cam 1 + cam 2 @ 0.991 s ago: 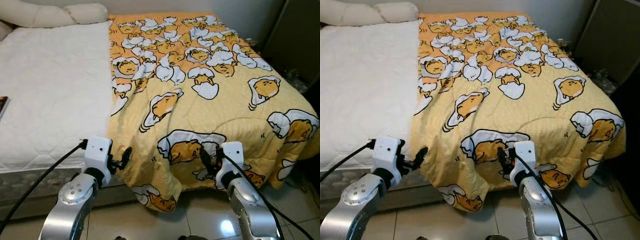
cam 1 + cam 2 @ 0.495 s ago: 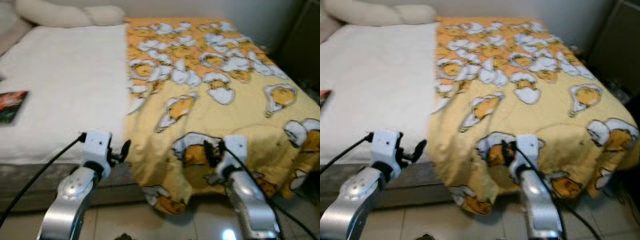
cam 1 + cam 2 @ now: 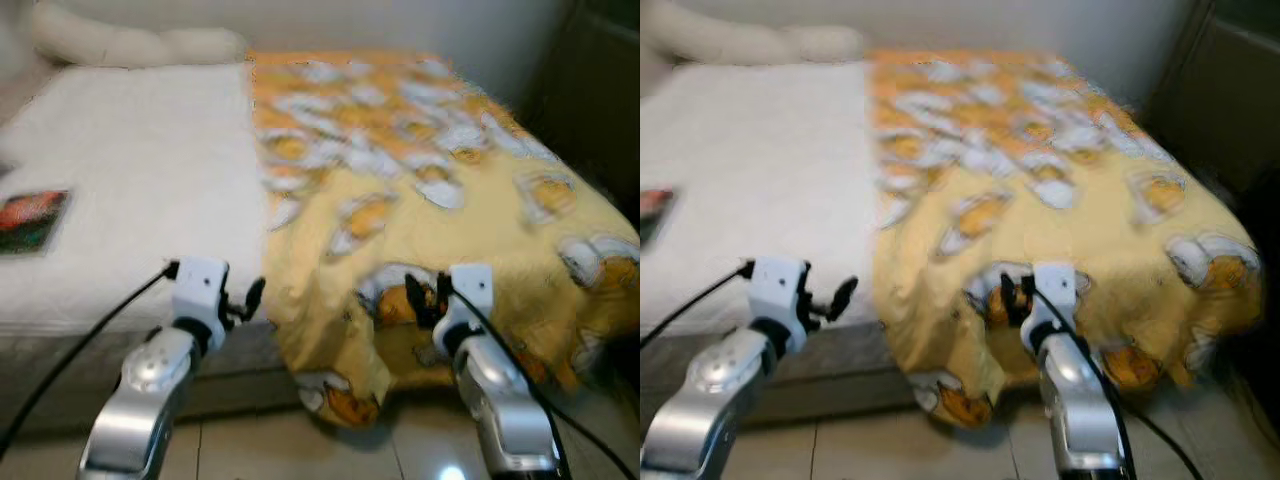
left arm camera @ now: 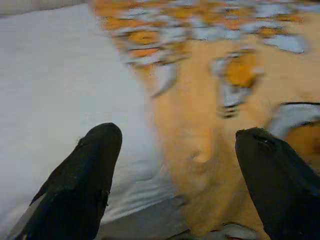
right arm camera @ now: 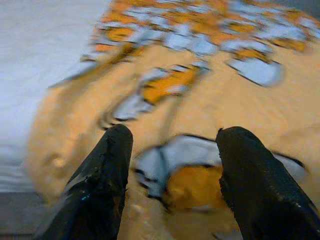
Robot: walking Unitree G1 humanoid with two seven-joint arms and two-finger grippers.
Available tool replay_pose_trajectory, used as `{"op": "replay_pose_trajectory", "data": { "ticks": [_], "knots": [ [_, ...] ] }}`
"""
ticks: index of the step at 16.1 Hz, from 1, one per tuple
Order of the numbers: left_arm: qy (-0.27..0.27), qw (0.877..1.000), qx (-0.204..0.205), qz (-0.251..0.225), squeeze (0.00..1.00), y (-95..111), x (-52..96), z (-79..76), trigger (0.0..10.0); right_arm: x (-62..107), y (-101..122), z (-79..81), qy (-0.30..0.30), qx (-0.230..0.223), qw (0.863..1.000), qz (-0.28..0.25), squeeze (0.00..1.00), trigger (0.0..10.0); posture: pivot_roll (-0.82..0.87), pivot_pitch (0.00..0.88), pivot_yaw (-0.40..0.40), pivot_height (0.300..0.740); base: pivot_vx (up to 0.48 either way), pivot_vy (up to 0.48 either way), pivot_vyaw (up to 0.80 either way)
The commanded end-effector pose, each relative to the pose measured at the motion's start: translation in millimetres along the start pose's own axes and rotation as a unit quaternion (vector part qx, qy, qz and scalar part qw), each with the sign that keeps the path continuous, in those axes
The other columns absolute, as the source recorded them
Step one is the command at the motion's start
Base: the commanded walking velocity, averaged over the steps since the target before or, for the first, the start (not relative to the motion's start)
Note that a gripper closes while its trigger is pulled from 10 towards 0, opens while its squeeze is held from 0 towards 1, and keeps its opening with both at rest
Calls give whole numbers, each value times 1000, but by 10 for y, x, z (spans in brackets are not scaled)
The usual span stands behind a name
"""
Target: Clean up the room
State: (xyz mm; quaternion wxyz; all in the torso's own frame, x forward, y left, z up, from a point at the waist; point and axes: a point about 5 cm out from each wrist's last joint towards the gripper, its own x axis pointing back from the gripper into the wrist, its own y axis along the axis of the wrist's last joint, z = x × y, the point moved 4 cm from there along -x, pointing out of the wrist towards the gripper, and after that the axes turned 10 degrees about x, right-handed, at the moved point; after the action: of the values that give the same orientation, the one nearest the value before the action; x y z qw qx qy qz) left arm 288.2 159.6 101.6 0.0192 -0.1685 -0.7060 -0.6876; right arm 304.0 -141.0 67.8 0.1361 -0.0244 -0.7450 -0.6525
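Observation:
A yellow blanket (image 3: 450, 200) printed with cartoon figures covers the right half of a bed with a white sheet (image 3: 130, 170) and hangs over the foot end. My left gripper (image 3: 250, 298) hovers open at the foot of the bed, just left of the blanket's edge (image 4: 170, 135). Open too, my right gripper (image 3: 425, 300) hovers before the blanket's hanging front, with the fabric (image 5: 175, 150) clear of its fingers. Neither gripper holds anything. All views are blurred.
A book or flat pack with a red and green cover (image 3: 30, 220) lies on the sheet at the left. Pillows (image 3: 130, 42) rest at the head of the bed. Dark furniture (image 3: 590, 90) stands at the right. Tiled floor (image 3: 320, 450) lies below.
The whole picture has shifted right, so the camera has turned left and the book has come further into view. Both grippers stay open at the bed's foot.

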Motion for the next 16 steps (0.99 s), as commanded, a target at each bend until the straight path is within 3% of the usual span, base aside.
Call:
{"op": "replay_pose_trajectory", "data": {
  "ticks": [1, 3, 9, 12, 16],
  "knots": [
    [4, 1000, -1, 7, 0, -42, 1, 10, 10000, -26, 76, 5, 6, -10, 1000, -13, 0, 10000, -31, 0, -2, 740, 0, 409, 0],
    [10, 1000, -4, 8, 0, -41, 12, 52, 10000, -8, 32, 24, 10, -31, 999, -8, 0, 10000, -17, 0, -6, 740, 0, 409, 0],
    [14, 1000, 4, 8, 0, -75, 58, 75, 10000, 15, -10, 42, 14, -35, 999, 3, 0, 10000, -19, 0, -2, 740, 0, 387, 0],
    [27, 1000, 13, 0, 0, -23, 66, 105, 10000, 4, -39, 106, 27, -30, 999, 12, 0, 10000, -16, 0, -3, 740, 0, 0, 0],
    [24, 999, 31, -2, 0, -109, 82, 84, 10000, 13, -13, 110, 30, -27, 999, 3, 0, 10000, -3, 0, -13, 740, 0, 0, 0]
  ]
}}
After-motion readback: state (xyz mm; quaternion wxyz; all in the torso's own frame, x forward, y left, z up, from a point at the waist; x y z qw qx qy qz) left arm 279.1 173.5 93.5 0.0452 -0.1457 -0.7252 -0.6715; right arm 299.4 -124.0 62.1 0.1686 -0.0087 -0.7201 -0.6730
